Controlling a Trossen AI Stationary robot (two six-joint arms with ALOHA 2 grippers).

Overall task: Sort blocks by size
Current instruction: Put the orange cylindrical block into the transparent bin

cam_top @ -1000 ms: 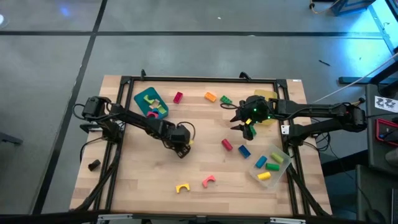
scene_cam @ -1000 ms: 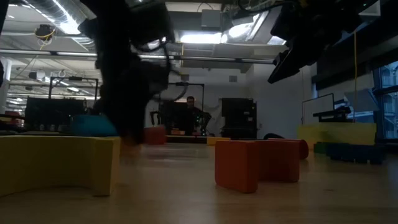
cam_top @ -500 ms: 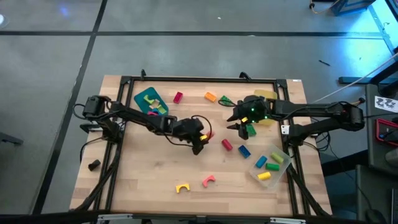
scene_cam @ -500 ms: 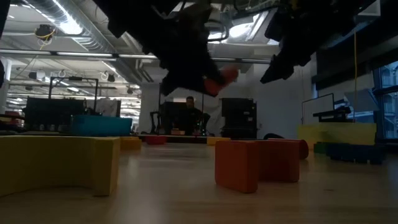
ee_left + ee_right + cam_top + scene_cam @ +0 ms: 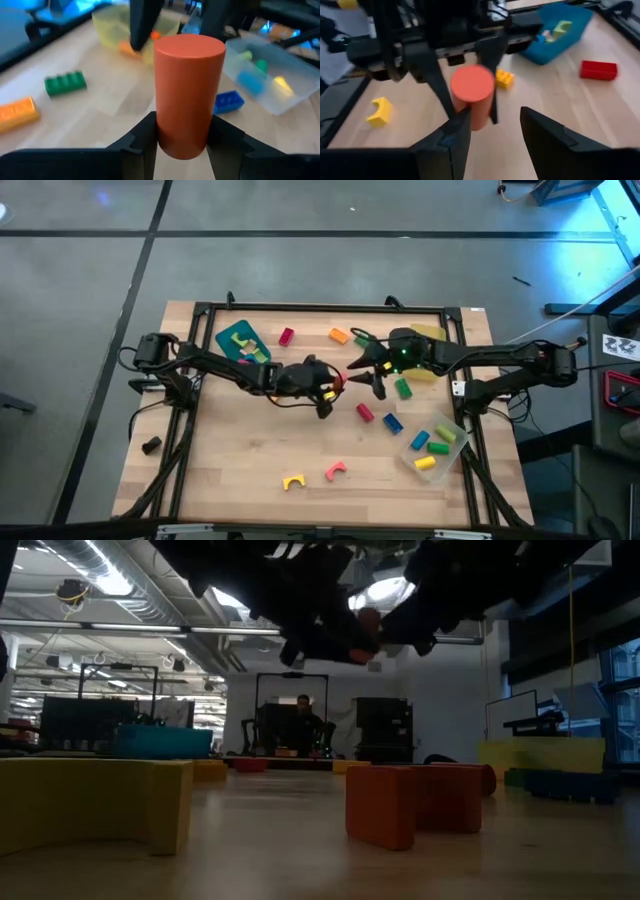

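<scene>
My left gripper (image 5: 329, 388) is shut on an orange-red cylinder block (image 5: 189, 85) and holds it in the air over the table's middle. My right gripper (image 5: 495, 114) faces it from the table's right. It is open, its fingers standing just past the cylinder's free end (image 5: 472, 84) and apart from it. Loose blocks lie on the table. They include a red brick (image 5: 287, 336), an orange brick (image 5: 338, 335), green bricks (image 5: 362, 340), a red cylinder (image 5: 365, 412), a blue brick (image 5: 392, 422), a yellow arch (image 5: 292, 481) and a pink arch (image 5: 335, 471). My left gripper pinches the cylinder's round side at its near end (image 5: 182, 145) between its two fingers. The fingers come from the table's left, almost level and slanting a little down. The cylinder sticks out along them toward my right gripper, lifted clear of the table.
A teal tray (image 5: 226, 338) with blocks sits at the far left. A yellow tray (image 5: 432, 332) is under the right arm, and a clear tray (image 5: 452, 448) with blocks is at the right near side. A black lump (image 5: 151, 445) lies on the table near its left edge. Bare wood lies at the near left.
My left gripper has risen from the table with the cylinder, gone toward the table's right and tipped from pointing down to almost level. The cylinder is now lifted clear. My right gripper has moved toward the table's left, up to the cylinder's free end.
</scene>
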